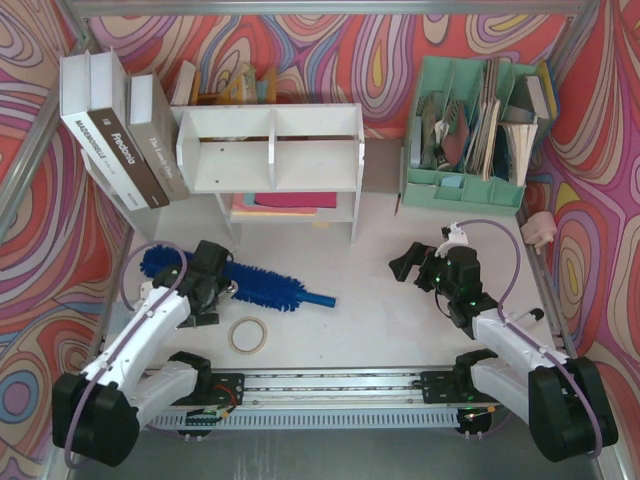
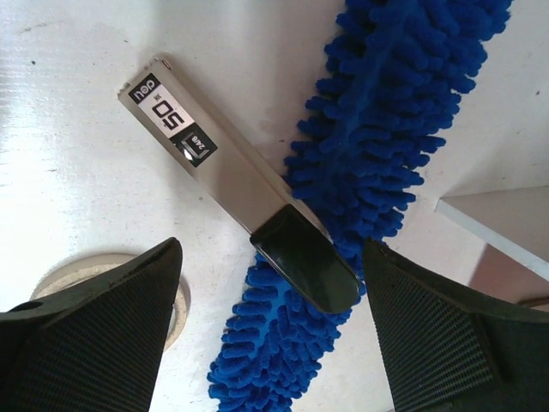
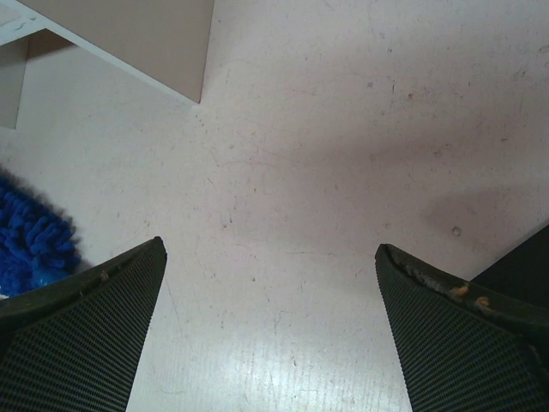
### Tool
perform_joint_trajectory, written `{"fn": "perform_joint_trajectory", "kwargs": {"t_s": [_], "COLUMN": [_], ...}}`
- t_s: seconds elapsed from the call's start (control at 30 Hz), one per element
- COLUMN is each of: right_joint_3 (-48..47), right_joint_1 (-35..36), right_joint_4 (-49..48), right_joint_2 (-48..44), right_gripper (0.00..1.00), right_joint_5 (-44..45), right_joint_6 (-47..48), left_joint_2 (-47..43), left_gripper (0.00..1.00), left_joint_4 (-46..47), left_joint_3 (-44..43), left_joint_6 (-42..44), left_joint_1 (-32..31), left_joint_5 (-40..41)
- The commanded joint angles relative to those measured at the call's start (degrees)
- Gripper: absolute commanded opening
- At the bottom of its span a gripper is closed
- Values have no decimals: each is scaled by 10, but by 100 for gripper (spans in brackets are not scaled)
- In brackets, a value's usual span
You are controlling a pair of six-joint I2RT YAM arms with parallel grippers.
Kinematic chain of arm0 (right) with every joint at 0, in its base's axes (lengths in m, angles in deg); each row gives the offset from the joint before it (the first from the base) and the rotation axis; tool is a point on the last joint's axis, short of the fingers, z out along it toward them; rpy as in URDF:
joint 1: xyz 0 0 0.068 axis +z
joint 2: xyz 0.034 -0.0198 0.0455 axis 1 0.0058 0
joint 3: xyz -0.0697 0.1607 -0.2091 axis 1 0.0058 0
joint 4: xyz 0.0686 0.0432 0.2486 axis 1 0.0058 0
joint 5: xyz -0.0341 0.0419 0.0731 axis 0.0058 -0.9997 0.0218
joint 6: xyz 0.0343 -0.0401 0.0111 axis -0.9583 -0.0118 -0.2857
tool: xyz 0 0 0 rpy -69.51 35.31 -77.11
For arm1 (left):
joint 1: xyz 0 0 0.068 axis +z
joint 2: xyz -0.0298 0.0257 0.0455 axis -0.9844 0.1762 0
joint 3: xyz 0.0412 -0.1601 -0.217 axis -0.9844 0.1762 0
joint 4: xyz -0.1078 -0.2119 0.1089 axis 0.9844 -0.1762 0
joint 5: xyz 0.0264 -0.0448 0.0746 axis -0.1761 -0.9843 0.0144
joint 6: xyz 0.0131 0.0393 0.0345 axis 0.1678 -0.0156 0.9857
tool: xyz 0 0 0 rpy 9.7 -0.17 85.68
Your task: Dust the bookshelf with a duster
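The duster (image 1: pixel 270 288) lies flat on the bench (image 1: pixel 380 320) just in front of the bookshelf (image 1: pixel 270 150), handle pointing right. The left tool (image 2: pixel 270 249) hangs over its fluffy middle, fingers spread wide on either side and gripping nothing, while a grey bar (image 2: pixel 223 163) with a black end lies across the bristles. The right tool (image 3: pixel 270 249) is likewise spread open over the bench, right of the handle's end.

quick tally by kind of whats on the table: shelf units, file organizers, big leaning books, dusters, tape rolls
white wooden bookshelf: 1
mint-green slotted file organizer: 1
big hardback books leaning at left: 3
bright blue fluffy duster: 1
round tape roll: 1
total: 7
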Motion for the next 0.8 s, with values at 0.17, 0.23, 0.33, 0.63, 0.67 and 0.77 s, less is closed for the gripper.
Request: {"fn": "perform_joint_trajectory", "kwargs": {"t_s": [0.17,0.23,0.33,0.63,0.67,0.77], "right_joint_3": [-3,-2,-2,-2,-1,-2], "right_joint_1": [4,4,4,5,5,4], "right_joint_4": [-16,-15,-15,-15,-15,-15], "right_joint_2": [0,-1,0,-1,-1,-1], "right_gripper": [97,97,97,97,97,97], "right_joint_5": [2,3,2,3,4,4], "right_joint_6": [-5,-5,-6,-5,-6,-6], "left_joint_2": [58,71,82,104,103,97], "left_gripper": [70,69,66,52,50,43], "left_joint_4": [38,45,54,63,62,62], "left_joint_3": [2,2,3,7,6,4], "left_joint_6": [26,28,33,40,41,49], "left_joint_1": [22,27,31,43,43,43], "left_joint_5": [-42,-45,-47,-45,-47,-46]}}
